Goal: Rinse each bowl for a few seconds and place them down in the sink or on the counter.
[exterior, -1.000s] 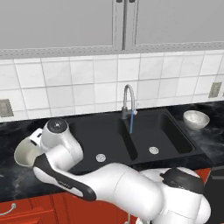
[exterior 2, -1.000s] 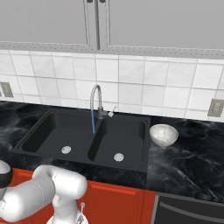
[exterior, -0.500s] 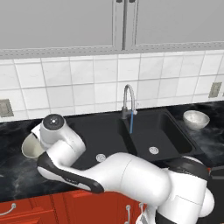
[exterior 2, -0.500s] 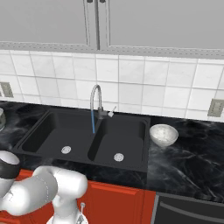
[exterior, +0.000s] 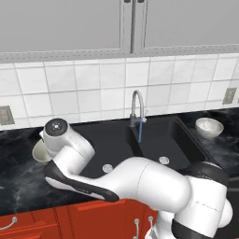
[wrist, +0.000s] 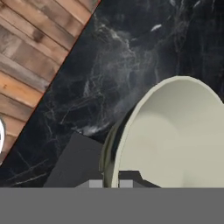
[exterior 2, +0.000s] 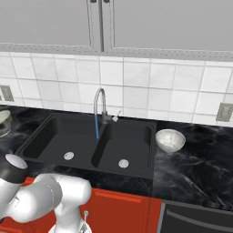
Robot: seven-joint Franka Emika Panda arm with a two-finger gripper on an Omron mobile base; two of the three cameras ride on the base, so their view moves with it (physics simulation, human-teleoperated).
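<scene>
Fingers (wrist: 111, 183) closed on the rim of the cream bowl (wrist: 175, 135), apparently lifted clear of the surface (wrist: 109, 57) at 9 o'clock of the sink (exterior: 140, 144). White bowl (exterior: 208, 127) rests at 3 o'clock.

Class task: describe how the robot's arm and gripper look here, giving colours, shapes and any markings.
The arm is glossy white, built of thick rounded segments joined by dark grey-black bands. One joint ends in a round dark cap with a small ring mark. The gripper has small dark grey, blocky finger tips. No cables are visible.
</scene>
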